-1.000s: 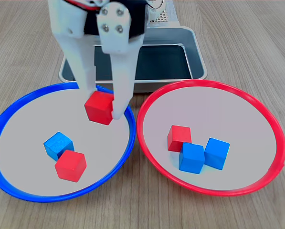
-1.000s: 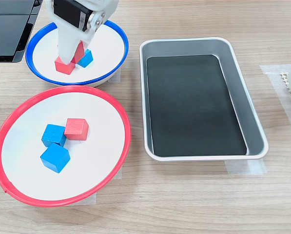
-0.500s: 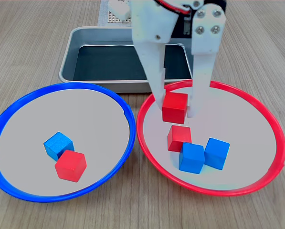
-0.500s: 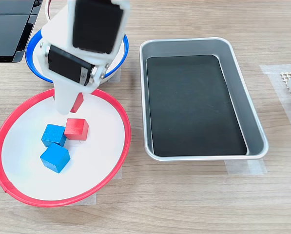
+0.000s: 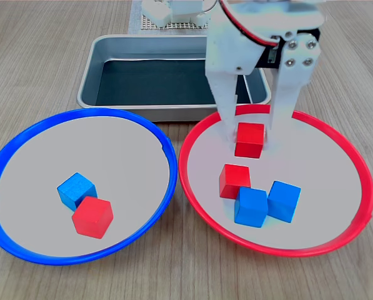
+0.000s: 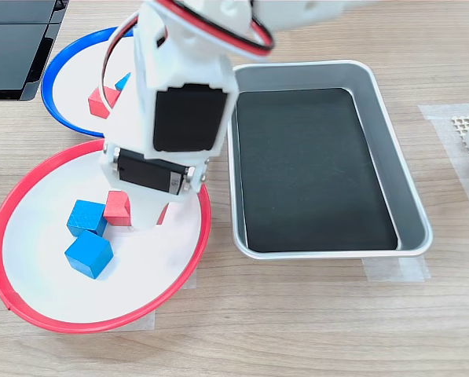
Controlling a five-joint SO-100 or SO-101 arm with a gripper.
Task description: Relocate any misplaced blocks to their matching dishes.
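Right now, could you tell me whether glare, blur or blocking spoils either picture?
In the first exterior view all is sharp and evenly lit, the held red block clear between the gripper fingers. In the second exterior view the arm hides most of that block, and the red-rimmed dish looks washed out white.

A rectangular grey metal tray (image 5: 174, 106) with a black bottom is sitting empty on the wooden tabletop (image 5: 42, 56) in both exterior views. In the second exterior view, clear tape (image 6: 391, 271) is showing under the tray's lower edge, a dark flat object (image 6: 14, 47) is occupying the upper-left corner, and a perforated white piece (image 6: 462, 126) is lying at the right edge.
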